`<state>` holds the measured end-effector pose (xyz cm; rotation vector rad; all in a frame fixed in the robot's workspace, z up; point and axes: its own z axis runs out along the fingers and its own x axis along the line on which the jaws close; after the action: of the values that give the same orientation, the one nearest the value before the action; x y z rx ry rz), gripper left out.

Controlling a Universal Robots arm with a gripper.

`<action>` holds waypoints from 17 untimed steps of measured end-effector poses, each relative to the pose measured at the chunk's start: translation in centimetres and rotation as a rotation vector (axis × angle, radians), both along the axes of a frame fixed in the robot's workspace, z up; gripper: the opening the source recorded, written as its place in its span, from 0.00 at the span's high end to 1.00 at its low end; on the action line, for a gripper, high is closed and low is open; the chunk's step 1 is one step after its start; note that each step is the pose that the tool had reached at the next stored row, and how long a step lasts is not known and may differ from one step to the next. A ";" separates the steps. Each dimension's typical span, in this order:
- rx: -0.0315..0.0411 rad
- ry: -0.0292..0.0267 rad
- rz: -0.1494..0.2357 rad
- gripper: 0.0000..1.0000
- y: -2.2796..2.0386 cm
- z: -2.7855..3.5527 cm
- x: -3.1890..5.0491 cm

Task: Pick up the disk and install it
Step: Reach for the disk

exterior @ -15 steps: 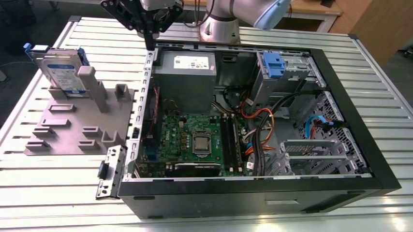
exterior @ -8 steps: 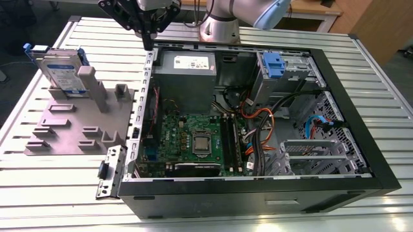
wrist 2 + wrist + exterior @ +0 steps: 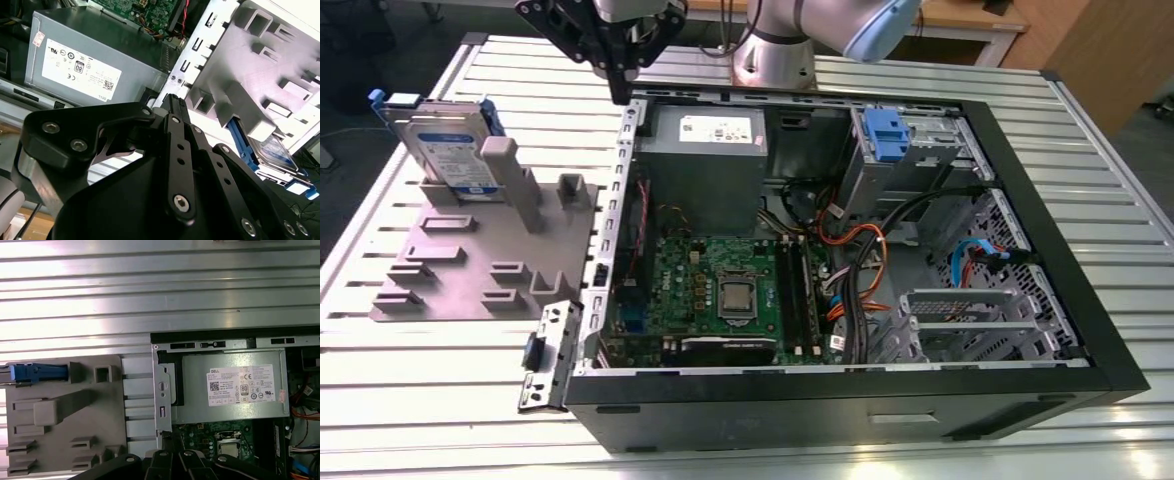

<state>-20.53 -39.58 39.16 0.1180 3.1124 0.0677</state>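
The disk (image 3: 447, 145) stands upright on its edge in a slot at the far end of the grey fixture (image 3: 467, 270), at the exterior view's left. It is silver-grey with a white and blue label and a blue bracket. In the second wrist view the disk (image 3: 272, 150) is partly behind the fixture's posts, and in the first wrist view the disk (image 3: 37, 372) is seen edge-on. My gripper (image 3: 616, 92) hangs shut and holds nothing, above the back left corner of the open computer case (image 3: 1067, 250), to the right of the disk. Its joined fingertips (image 3: 172, 100) point at the case's edge.
The open case holds a grey power supply box (image 3: 707, 135) with a white sticker, a motherboard (image 3: 720, 290), cables and a metal drive cage (image 3: 907, 140) with a blue tab. The fixture has several raised posts. Everything sits on a ribbed metal table (image 3: 427, 380).
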 end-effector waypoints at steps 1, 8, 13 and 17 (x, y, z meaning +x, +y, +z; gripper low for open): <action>0.0000 0.0000 0.000 0.89 0.00 0.00 -0.07; 0.0000 0.0000 0.000 0.89 0.00 -0.03 -0.57; -0.0001 0.0000 0.000 0.89 0.00 -0.05 -0.94; 0.0000 0.0001 0.000 0.89 0.00 -0.07 -1.31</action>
<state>-21.84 -39.58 39.09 0.1180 3.1125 0.0677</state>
